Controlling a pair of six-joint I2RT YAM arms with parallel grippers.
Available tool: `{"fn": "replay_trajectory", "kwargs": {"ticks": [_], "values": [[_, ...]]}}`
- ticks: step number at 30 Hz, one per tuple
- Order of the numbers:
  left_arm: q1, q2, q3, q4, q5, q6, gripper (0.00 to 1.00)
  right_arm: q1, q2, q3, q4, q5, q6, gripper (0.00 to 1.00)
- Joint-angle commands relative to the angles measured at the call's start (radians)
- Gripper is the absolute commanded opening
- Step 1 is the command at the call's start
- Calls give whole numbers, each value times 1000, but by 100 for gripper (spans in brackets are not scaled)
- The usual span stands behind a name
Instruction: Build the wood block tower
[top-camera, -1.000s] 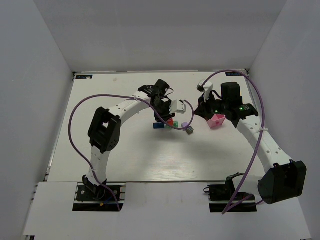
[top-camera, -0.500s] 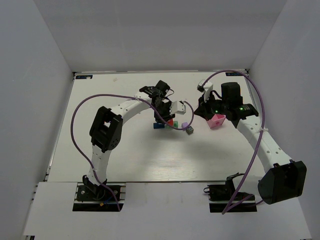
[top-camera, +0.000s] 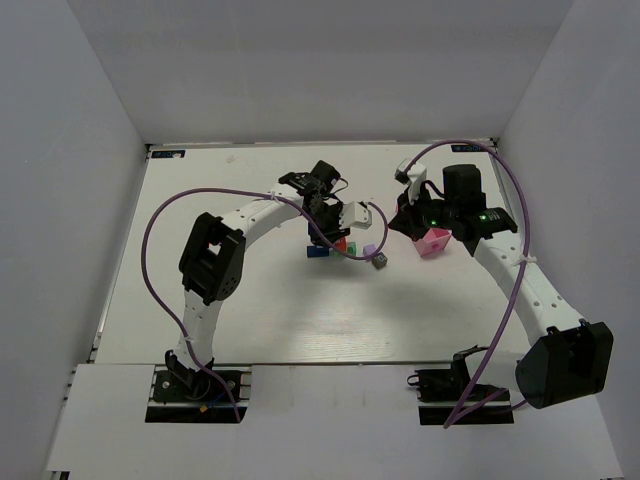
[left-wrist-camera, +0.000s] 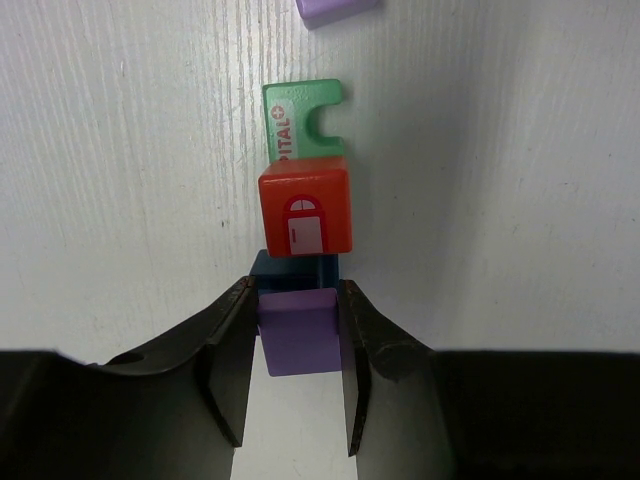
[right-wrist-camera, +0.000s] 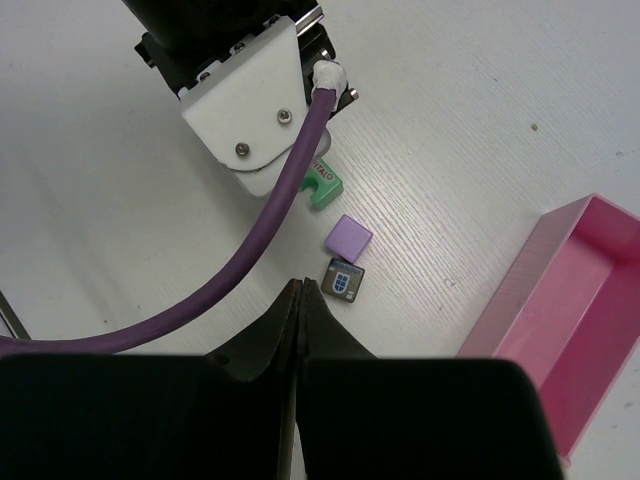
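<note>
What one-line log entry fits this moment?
left gripper: shut on purple block, over blue block | right gripper: shut, empty

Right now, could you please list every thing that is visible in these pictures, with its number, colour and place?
purple block: 2, purple; one clamped in the left hand, one loose beside the dark grey block
blue block: 1, blue; partly hidden by the clamped purple block
red-orange block: 1, red-orange; between the blue block and the green block
green block: 1, green, notched; just beyond the red-orange block
dark grey block: 1, dark grey; on the table
pink tray: 1, pink; right of the blocks
table: 1, white; under everything
left hand: 1, black; shut on a purple block
right hand: 1, black; shut, holding nothing
</note>
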Motion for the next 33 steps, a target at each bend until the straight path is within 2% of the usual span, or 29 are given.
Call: {"fn": "replay_trajectory", "kwargs": {"ticks": [1, 17, 33], "values": [[4, -17, 40, 12, 10, 16, 30, -4, -22, -1, 7, -20, -3, 0], [4, -17, 40, 12, 19, 16, 31, -7, -19, -1, 7, -20, -7, 0], [4, -8, 49, 12, 19, 16, 37, -7, -20, -2, 8, -22, -6, 0]]}}
